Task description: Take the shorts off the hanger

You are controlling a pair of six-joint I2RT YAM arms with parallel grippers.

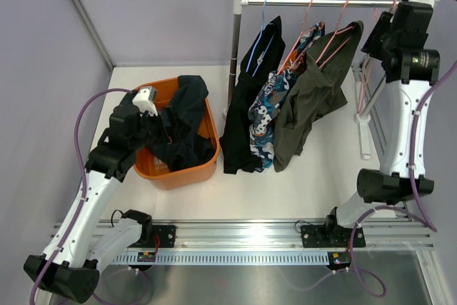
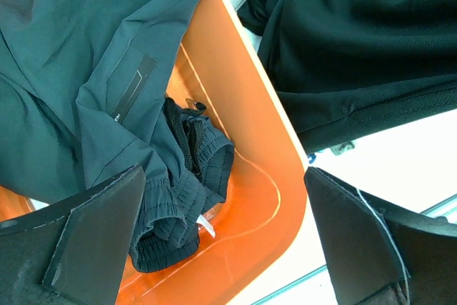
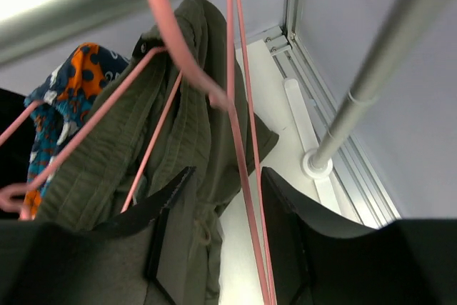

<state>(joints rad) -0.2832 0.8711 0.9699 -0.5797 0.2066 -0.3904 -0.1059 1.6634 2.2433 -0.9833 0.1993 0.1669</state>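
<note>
Three shorts hang on hangers from the rail: black on a light-blue hanger, blue-white-orange patterned and olive green. Dark navy shorts lie in the orange basket. My left gripper is open over the basket. In the left wrist view it is open and empty above the navy shorts. My right gripper is high by the rail's right end. In the right wrist view it is open, with the wires of an empty pink hanger between its fingers, beside the olive shorts.
The rack's left post stands beside the basket. Its right post and foot are near my right arm. Purple-grey walls close the back and sides. The aluminium rail runs along the near edge.
</note>
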